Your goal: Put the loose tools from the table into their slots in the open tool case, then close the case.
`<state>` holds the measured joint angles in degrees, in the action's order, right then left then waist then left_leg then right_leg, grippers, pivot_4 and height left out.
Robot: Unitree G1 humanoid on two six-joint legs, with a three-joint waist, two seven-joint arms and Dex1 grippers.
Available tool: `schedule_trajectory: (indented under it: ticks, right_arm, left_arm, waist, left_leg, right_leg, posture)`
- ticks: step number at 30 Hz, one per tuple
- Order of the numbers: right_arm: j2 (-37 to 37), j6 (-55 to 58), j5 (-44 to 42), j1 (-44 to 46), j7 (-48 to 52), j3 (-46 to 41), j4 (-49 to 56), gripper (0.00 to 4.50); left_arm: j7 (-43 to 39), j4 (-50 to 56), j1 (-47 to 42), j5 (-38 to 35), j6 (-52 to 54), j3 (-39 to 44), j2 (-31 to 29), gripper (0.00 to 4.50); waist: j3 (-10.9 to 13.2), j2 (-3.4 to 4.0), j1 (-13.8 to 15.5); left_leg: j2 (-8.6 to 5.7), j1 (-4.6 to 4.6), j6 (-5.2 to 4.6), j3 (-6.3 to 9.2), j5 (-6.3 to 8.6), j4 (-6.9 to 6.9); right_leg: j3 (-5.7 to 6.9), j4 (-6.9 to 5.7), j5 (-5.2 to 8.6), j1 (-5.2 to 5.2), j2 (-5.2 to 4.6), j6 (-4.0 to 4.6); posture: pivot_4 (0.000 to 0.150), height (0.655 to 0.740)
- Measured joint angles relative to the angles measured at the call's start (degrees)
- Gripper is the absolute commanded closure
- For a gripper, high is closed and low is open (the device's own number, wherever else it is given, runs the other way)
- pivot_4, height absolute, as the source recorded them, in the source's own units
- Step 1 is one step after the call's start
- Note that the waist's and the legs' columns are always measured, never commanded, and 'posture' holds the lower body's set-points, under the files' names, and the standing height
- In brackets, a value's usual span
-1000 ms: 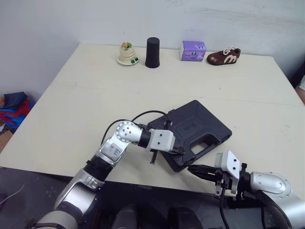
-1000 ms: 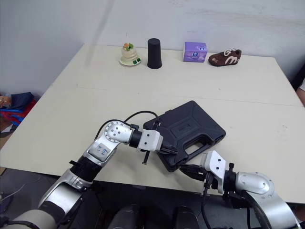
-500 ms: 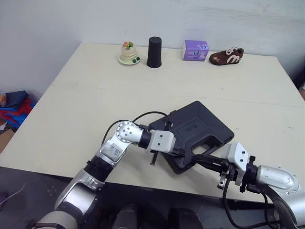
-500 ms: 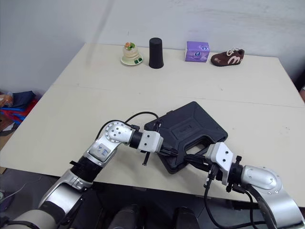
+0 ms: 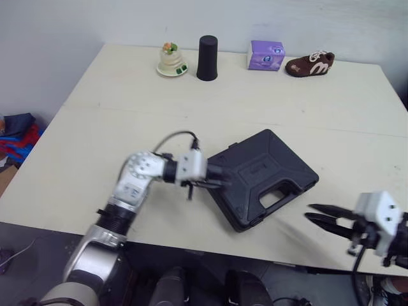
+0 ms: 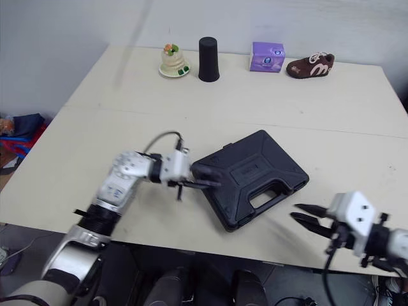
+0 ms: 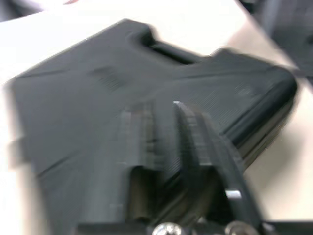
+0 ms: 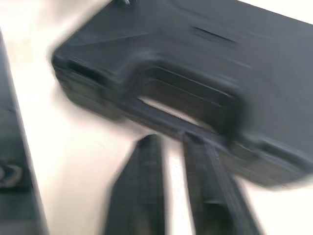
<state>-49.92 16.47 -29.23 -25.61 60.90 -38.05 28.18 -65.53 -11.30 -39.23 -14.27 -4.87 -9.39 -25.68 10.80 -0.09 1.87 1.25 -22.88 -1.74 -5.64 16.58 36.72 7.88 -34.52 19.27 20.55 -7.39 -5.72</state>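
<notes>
Closest, by the front edge of the table (image 5: 127, 127), the right gripper (image 5: 308, 211) is seen. Its two black fingers (image 8: 139, 196) are spread a little, and nothing is held between them. It is set apart from the tool case (image 5: 264, 169), with bare table in between, and it is pointed at the side with the handle (image 5: 285, 203). A bit farther in, the black case is laid flat in the middle of the table, turned at a slant, with one corner close to the front edge. Its lid is already down, so the tools are thought to be inside, and the closing step is thought to be nearly done. The left gripper (image 5: 220, 182) is laid against the left corner of the case; it is spread a little. To finish well, the lid should be pushed straight down, slowly, near the handle side. The case should be held from the other side so that it is not slid off the front edge. Far at the back, a small cake toy (image 5: 170, 59), a black cup (image 5: 206, 57), a purple box (image 5: 266, 55) and a brown shoe (image 5: 310, 64) are lined up.
</notes>
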Motion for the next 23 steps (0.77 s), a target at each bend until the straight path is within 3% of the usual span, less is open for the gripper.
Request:
schedule_trajectory:
  ticks: [4, 5, 8, 12, 23]
  right_arm:
    - [-2.5, -5.4, 3.4, 2.3, 1.6, -5.3, -8.8, 0.08]
    - [-4.0, -6.8, 4.4, 3.1, 1.9, -8.0, -12.8, 0.00]
    - [-7.6, -11.0, 6.7, 5.2, 3.9, -12.3, -23.1, 0.00]
    - [-11.8, -16.3, 8.0, 8.9, 7.0, -12.3, -31.0, 0.00]
    - [-14.6, -21.4, 9.1, 16.5, 8.7, -6.4, -42.0, 0.00]
  left_arm:
    - [-0.3, -0.6, 2.6, -1.4, 5.2, 5.0, -8.8, 0.34]
    - [-0.2, -2.1, 4.4, -1.4, 6.5, 6.9, -12.0, 0.04]
    - [0.8, -4.7, 9.1, -1.5, 10.8, 13.0, -18.6, 0.04]
    - [3.8, -4.7, 13.9, -1.0, 11.6, 16.8, -21.8, 0.04]
    - [10.4, -8.0, 12.5, 3.1, 3.4, 19.0, -21.6, 0.04]
  waist:
    - [0.3, 0.09, -0.7]
    - [0.6, 0.05, -0.9]
    - [1.1, -0.48, -1.0]
    - [1.1, -0.55, -0.3]
    - [1.1, -0.54, -0.5]
  left_leg:
    - [-0.33, 0.09, -0.27, -0.31, -0.01, 0.00]
    - [-0.38, 0.17, -0.38, -0.49, -0.06, -0.10]
    - [-0.41, 0.29, -0.48, -0.51, -0.16, -0.28]
    - [-0.42, 0.26, -0.41, -0.30, -0.15, -0.31]
    - [-0.46, 0.21, -0.32, -0.53, -0.31, -0.48]
  right_leg:
    - [0.00, -0.05, -0.03, 0.03, -0.02, -0.31]
    - [-0.04, -0.05, -0.07, 0.05, -0.05, -0.40]
    - [-0.15, 0.11, -0.11, 0.06, -0.30, -0.47]
    - [-0.43, 0.12, -0.16, 0.06, -0.74, -0.50]
    - [-0.05, -0.11, -0.18, 0.16, -0.36, -0.46]
  posture:
    - [0.150, 0.7380]
    - [0.150, 0.7380]
    - [0.150, 0.7380]
    - [0.150, 0.7380]
    - [0.150, 0.7380]
